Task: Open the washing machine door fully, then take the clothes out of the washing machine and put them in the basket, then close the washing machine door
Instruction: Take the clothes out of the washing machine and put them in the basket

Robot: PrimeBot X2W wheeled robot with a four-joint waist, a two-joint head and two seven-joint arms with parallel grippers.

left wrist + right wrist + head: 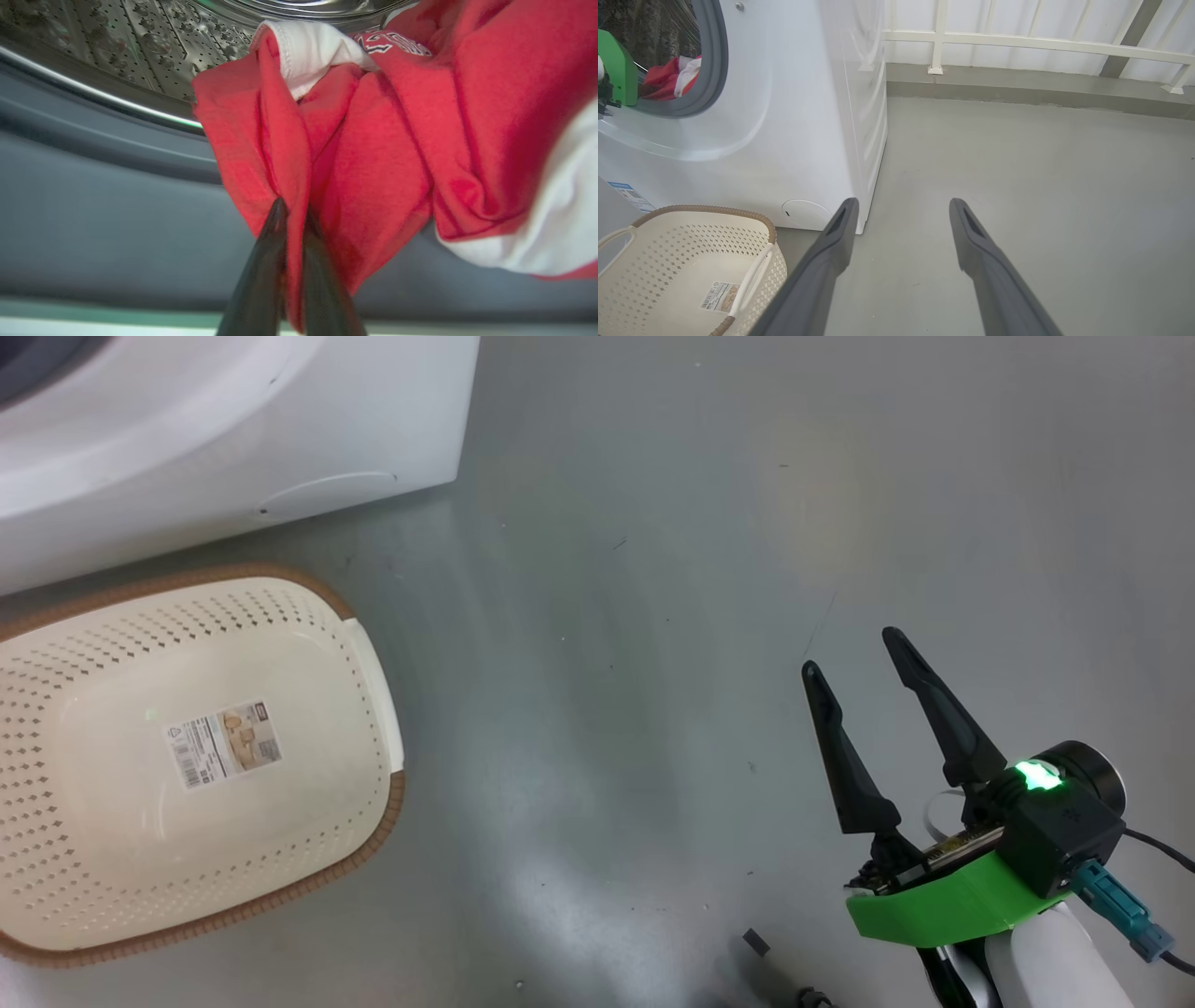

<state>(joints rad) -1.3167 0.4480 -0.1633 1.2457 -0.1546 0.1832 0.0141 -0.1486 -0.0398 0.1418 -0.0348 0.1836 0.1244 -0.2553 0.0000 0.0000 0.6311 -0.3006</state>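
Red clothes (373, 154) sit at the washing machine (233, 429) drum mouth, one fold clamped in the left gripper (293, 210), bottom centre of left wrist view. The basket (56, 728) lies lower left in head view, empty, just below the machine's front. Lower right, the right gripper (851, 651) is spread wide, empty. Basket-floor label (224, 744), jersey lettering (392, 44) — unreadable.

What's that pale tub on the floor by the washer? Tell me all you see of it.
It is a basket of cream-white plastic, a rounded rectangle with diamond-shaped holes in its walls, a brown woven-look rim and pale side handles. A paper label lies on its bottom; it holds nothing else. It stands upright on the grey floor, close before the white washing machine; whether they touch I cannot tell.
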